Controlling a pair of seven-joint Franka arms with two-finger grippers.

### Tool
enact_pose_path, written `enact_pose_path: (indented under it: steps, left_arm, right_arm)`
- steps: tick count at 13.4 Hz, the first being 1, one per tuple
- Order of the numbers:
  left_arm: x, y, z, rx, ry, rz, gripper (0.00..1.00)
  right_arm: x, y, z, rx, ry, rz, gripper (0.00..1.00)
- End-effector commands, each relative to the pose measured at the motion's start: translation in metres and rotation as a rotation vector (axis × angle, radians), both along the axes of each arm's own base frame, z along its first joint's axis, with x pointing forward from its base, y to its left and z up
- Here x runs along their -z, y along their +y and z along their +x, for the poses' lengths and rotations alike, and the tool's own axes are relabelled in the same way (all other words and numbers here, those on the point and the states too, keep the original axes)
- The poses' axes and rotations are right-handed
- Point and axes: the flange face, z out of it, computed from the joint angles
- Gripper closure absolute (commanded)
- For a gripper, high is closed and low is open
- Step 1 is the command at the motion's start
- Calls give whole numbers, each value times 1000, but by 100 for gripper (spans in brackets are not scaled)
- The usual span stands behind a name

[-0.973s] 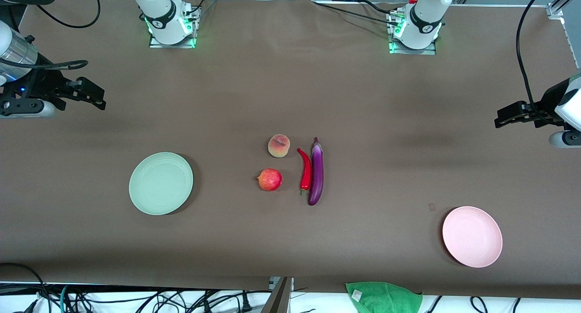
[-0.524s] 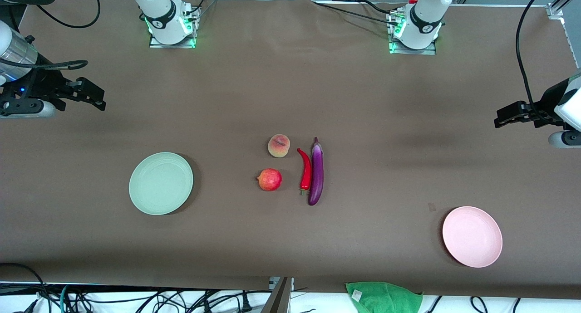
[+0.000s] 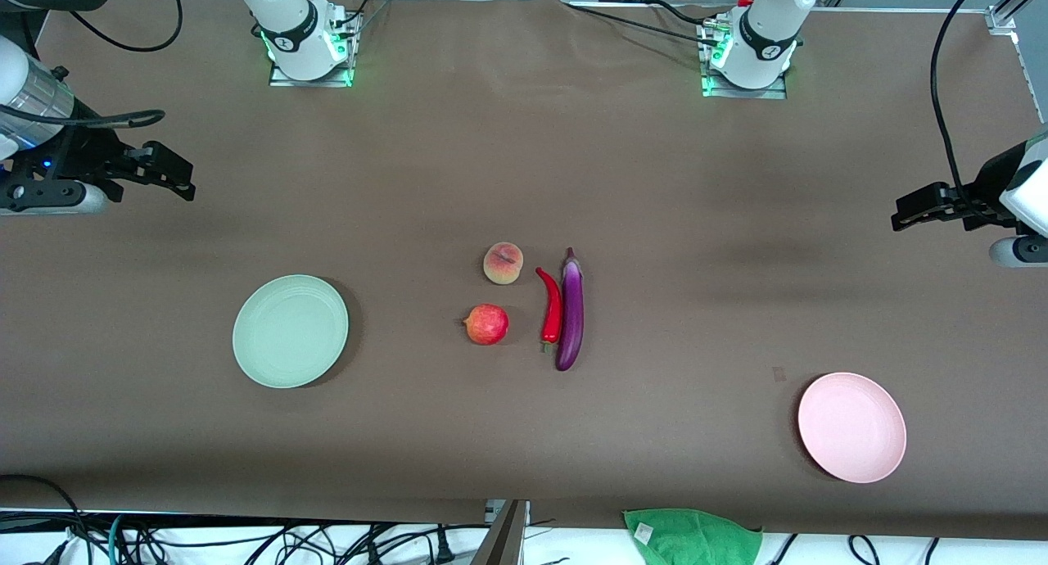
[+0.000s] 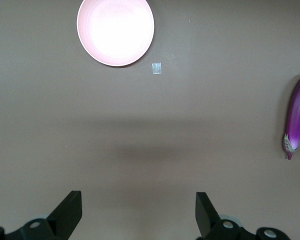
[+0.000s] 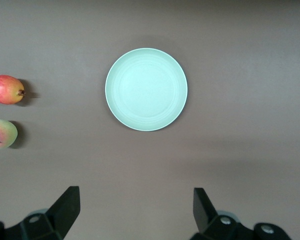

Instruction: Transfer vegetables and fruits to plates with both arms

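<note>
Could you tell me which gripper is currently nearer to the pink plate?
Left. The left gripper hangs open above the table's left-arm end, where the pink plate lies; the right gripper hangs open over the right-arm end.

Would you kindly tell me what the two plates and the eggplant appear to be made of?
Mint green plate and pink plate: probably matte plastic or a fibre composite, with uniform pastel colour and soft, dull highlights. Eggplant: likely a glossy plastic replica, given its bright, sharp shine and even purple, though real produce cannot be ruled out.
</note>
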Motion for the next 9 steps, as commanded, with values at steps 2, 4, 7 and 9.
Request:
enact_pose_path:
  steps: [2,4,7,9]
  left_arm:
    - [-5,-1,3,7,-4,-30,0]
    - [-5,1,3,6,-4,-30,0]
    - [-5,2,3,4,-4,-30,0]
    - [-5,2,3,4,-4,-30,0]
  right_arm:
    - [9,1,3,-50,19,8,0]
    - [17,2,6,-89,34,7,0]
    - [32,2,10,-93,66,6,0]
    - [32,0,7,-84,92,5,0]
